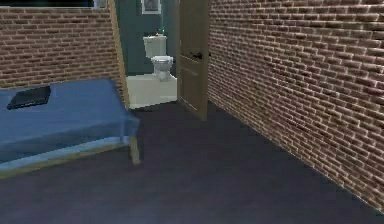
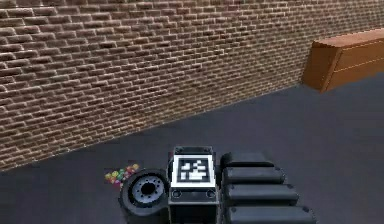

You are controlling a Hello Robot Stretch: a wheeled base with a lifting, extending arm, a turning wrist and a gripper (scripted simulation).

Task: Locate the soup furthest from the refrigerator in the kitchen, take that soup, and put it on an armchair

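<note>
Forward view: blue bed (image 1: 60,115) beside open door (image 1: 195,55), toilet (image 1: 160,58) beyond.

Dark ribbed arm bar (image 2: 262,190); white square marker (image 2: 195,168) with black marks; dark round body (image 2: 148,193) beside it

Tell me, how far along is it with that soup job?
Nothing looks finished. The robot is in a bedroom, with a blue bed and a toilet past the open door ahead. Whether the end effector holds anything cannot be told. Seemingly left: find the kitchen, take the soup, reach an armchair.
</note>
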